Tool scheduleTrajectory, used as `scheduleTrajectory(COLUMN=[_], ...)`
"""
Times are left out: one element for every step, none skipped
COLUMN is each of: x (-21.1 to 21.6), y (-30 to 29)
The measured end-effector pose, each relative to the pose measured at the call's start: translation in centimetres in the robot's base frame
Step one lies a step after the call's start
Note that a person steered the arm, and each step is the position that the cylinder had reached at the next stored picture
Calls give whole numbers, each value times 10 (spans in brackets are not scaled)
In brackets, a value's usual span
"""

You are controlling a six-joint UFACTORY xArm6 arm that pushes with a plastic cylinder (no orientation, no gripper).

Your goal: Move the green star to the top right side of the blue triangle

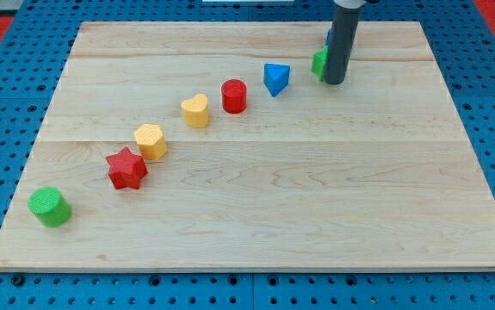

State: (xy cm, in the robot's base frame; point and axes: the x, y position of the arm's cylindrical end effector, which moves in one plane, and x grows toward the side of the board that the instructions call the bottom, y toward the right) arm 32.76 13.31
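Note:
The blue triangle (275, 78) lies toward the view's top, right of centre. The green star (318, 62) sits just to its right and slightly higher, mostly hidden behind my rod, so its shape is hard to make out. My tip (334, 82) rests on the board right against the green star's right side. A blue block (329, 37) peeks out behind the rod, above the green star; its shape is hidden.
A diagonal row runs from the blue triangle down to the view's lower left: red cylinder (234, 96), yellow heart (195, 111), yellow hexagon-like block (151, 140), red star (126, 168), green cylinder (50, 207). The wooden board (316, 198) sits on a blue pegboard.

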Motion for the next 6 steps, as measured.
scheduleTrajectory(x=[-2, -10, -46, -69, -56, -14], y=[20, 33, 15, -27, -24, 0])
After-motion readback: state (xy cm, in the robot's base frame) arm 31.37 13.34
